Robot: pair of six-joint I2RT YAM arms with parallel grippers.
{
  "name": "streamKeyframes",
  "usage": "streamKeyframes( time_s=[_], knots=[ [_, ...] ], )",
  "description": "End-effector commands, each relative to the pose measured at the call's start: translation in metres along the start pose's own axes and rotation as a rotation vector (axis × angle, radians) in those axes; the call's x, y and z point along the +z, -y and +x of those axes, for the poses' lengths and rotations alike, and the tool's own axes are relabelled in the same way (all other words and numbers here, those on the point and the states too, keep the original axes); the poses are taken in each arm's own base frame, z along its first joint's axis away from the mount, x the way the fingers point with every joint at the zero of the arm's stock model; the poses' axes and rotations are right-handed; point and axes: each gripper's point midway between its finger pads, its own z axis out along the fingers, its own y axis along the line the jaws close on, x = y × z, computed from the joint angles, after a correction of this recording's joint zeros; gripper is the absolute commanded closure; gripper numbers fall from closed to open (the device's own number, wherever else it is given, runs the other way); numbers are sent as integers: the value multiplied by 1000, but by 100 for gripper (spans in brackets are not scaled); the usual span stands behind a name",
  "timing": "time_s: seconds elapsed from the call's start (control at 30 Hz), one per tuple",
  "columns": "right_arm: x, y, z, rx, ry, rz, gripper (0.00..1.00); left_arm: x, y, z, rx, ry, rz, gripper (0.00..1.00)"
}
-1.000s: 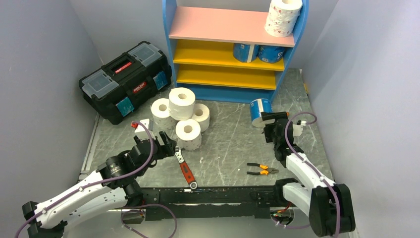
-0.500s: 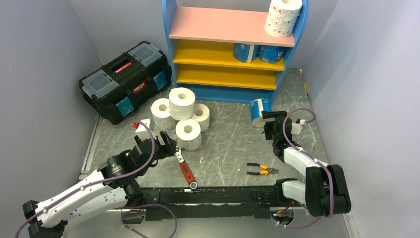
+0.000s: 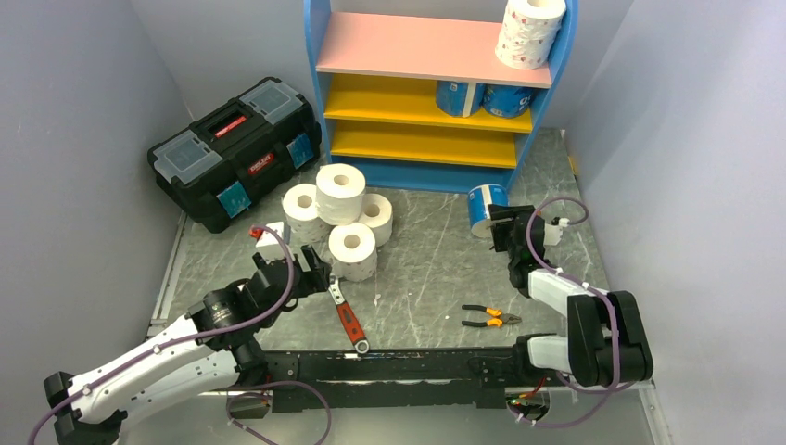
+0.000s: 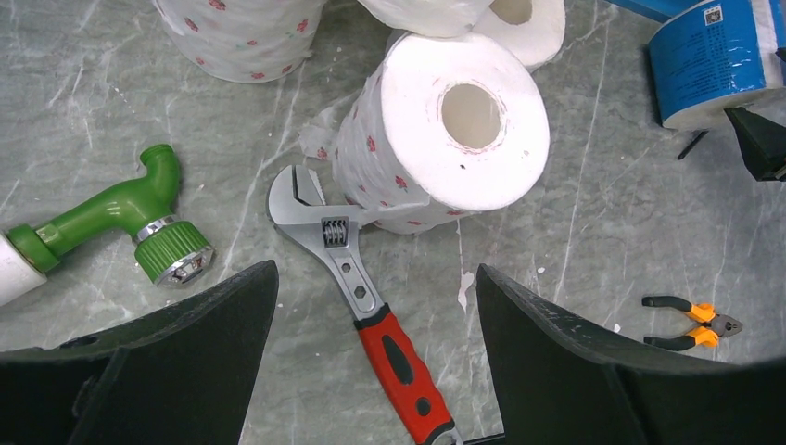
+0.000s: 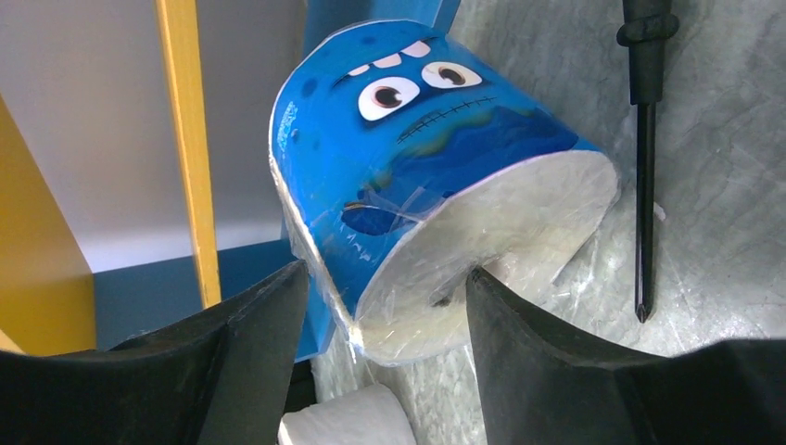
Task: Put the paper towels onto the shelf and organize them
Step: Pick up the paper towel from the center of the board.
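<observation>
A blue-wrapped paper towel roll (image 3: 486, 209) (image 5: 417, 139) lies on its side on the floor before the shelf (image 3: 431, 46). My right gripper (image 3: 501, 229) (image 5: 385, 269) is closing on its lower end, one finger on the wrapper and the other on the end face by the core. Several white paper towels (image 3: 338, 209) are piled left of centre. The nearest roll (image 3: 353, 250) (image 4: 445, 130) lies just ahead of my open, empty left gripper (image 3: 315, 274) (image 4: 375, 267). A pink-dotted roll (image 3: 530, 32) stands on the pink board, and two blue rolls (image 3: 482, 98) sit on the yellow board below.
A red-handled wrench (image 3: 348, 320) (image 4: 371, 306) lies under the left gripper, with a green pipe fitting (image 4: 130, 218) to its left. Orange pliers (image 3: 491, 318) lie near the right arm, and a screwdriver (image 5: 642, 158) lies beside the blue roll. A black toolbox (image 3: 236, 148) stands at the back left.
The right gripper's jaws have narrowed onto the blue roll, and that arm's elbow has folded back toward its base. The left arm has barely shifted.
</observation>
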Motion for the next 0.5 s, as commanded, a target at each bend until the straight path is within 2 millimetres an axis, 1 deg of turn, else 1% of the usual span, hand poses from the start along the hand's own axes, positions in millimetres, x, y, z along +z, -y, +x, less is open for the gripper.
streamKeyframes(
  time_s=[0.0, 0.1, 0.23, 0.33, 0.47],
  knots=[
    [7, -32, -9, 10, 30, -93, 36, 0, 2, -9, -2, 30, -3, 16],
    [11, -33, -8, -2, 22, -91, 40, 0, 1, -8, 0, 29, -8, 16],
    [9, -35, -9, -22, 26, -90, 49, 0, 1, -8, -2, 30, -13, 16],
    [3, -39, -12, -73, 31, -95, 60, 1, 1, -8, -2, 28, -10, 16],
    [-8, -52, -20, -190, 39, -71, 78, 1, 2, -8, -1, 26, -6, 16]
  ],
)
